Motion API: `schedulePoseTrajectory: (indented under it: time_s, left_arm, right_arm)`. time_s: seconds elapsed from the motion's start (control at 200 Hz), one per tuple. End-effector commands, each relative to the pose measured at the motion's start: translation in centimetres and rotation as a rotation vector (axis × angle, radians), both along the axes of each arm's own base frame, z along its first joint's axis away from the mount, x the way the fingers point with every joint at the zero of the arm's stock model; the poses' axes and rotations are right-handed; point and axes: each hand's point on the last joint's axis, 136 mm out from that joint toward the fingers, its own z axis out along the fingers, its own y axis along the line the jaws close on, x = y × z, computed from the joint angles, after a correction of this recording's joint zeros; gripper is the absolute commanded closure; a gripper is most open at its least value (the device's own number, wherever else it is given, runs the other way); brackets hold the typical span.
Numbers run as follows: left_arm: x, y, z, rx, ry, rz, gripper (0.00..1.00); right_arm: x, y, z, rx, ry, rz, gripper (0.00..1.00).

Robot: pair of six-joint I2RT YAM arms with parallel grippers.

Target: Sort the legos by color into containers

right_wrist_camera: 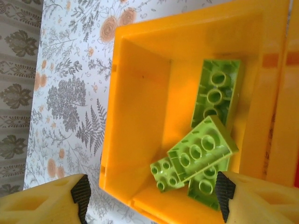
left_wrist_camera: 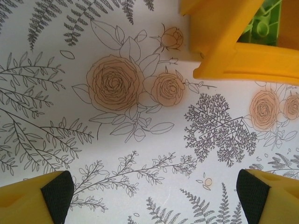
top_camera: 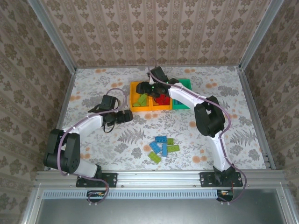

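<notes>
The right end effector (right_wrist_camera: pixel 152 198) gapes empty over the orange bin (right_wrist_camera: pixel 135 116) of lime legos (right_wrist_camera: pixel 201 149), apparently between picks. Next it must reach the loose bricks (top_camera: pixel 162 148) on the counter (top_camera: pixel 117 144).

My left arm (top_camera: pixel 88 123) and right arm (top_camera: pixel 219 147) are built alike: slim white link shells joined by bulky, rounded black motor housings. A thin lilac cable (top_camera: pixel 117 91) runs along the outside of each arm and loops free near the wrist. Each arm rises from a flat black base plate (top_camera: pixel 96 180) bolted to the silver rail (top_camera: pixel 159 176) at the table's near edge. My left gripper (left_wrist_camera: pixel 154 196) has blunt yellow plastic fingers (left_wrist_camera: pixel 23 201), each faced on the inside with a matte black pad (left_wrist_camera: pixel 58 193). My right gripper (right_wrist_camera: pixel 152 196) wears the same yellow fingers and black pads.
</notes>
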Motion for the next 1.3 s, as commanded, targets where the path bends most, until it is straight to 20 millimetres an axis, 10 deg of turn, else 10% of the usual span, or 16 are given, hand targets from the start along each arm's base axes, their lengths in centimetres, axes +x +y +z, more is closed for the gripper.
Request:
schedulePoseTrajectory:
  time_s: [0.0, 0.38, 0.51, 1.29]
  left_arm:
    - [-0.4, 0.3, -0.1, 0.024, -0.010, -0.018, 0.06]
    - [0.0, -0.6, -0.7, 0.012, -0.005, -0.040, 0.06]
    - [0.0, -1.2, -1.1, 0.025, 0.003, -0.068, 0.06]
    - [0.1, -2.4, -1.2, 0.030, 0.012, -0.105, 0.06]
  right_arm:
    - [-3.1, -0.7, 2.0, -0.025, -0.004, 0.043, 0.22]
    - [-19.2, -14.4, -5.2, -0.495, 0.183, 0.042, 0.22]
    - [-22.9, -15.9, -6.0, -0.472, 0.242, -0.035, 0.24]
    - [-27.4, -14.7, -9.8, -0.543, 0.356, -0.021, 0.32]
